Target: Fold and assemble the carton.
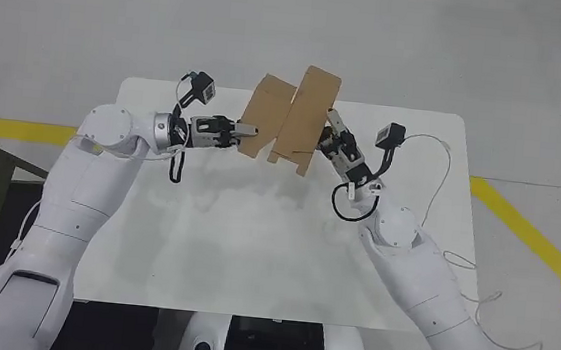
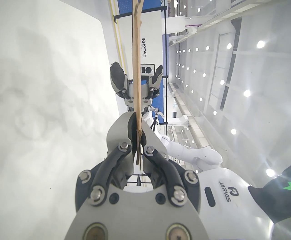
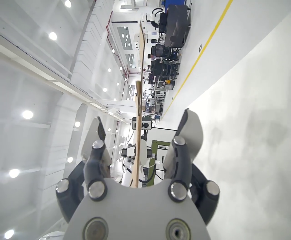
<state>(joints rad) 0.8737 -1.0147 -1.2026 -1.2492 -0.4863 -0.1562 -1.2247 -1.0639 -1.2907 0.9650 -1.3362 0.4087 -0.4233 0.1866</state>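
A flat brown carton (image 1: 291, 116) is held up in the air over the far middle of the white table (image 1: 254, 253), tilted, with its panels facing up. My left gripper (image 1: 249, 131) is shut on the carton's left edge; in the left wrist view the carton (image 2: 137, 68) runs edge-on out of the clamped gripper (image 2: 137, 134). My right gripper (image 1: 331, 129) is at the carton's right edge, open. In the right wrist view the carton (image 3: 138, 127) passes edge-on between its spread fingers (image 3: 188, 131) without touching either. The right gripper (image 2: 136, 75) also shows open beyond the carton in the left wrist view.
The table's far edge (image 1: 297, 95) lies just behind the carton. A cable (image 1: 442, 164) trails from the right wrist over the table's right side. Yellow floor tape (image 1: 531, 232) runs beside the table.
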